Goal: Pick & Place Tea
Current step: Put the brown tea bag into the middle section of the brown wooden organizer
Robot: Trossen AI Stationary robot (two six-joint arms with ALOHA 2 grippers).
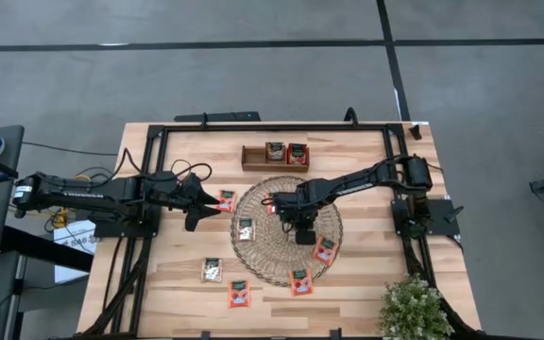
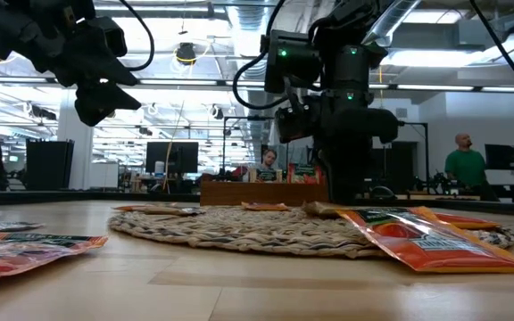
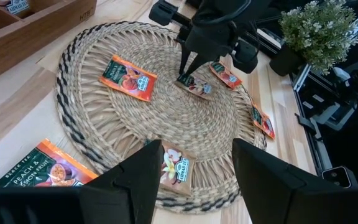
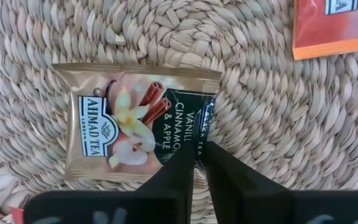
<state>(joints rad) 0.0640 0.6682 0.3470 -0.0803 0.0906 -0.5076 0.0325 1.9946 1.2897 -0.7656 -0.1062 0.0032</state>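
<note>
Under my right gripper [image 4: 197, 163] the woven mat [image 4: 278, 93] is coarse, dry plaited straw, rough and matt. The beige tea packet [image 4: 135, 121] pinched at its edge between my matt black plastic fingers [image 4: 173, 180] is smooth glossy foil. The orange packet [image 4: 334, 25] beside it shines likewise. Beyond my left gripper [image 3: 194, 171], the table [image 3: 17, 99] is pale, smooth wood.

Prob. open-plan lab: monitors [image 2: 170, 157], ducting [image 2: 471, 36]

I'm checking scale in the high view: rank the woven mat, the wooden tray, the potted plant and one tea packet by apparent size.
1. woven mat, clearly largest.
2. wooden tray and potted plant: similar, and the plant is cut off by the frame, so unranked.
3. tea packet, smallest.
</note>
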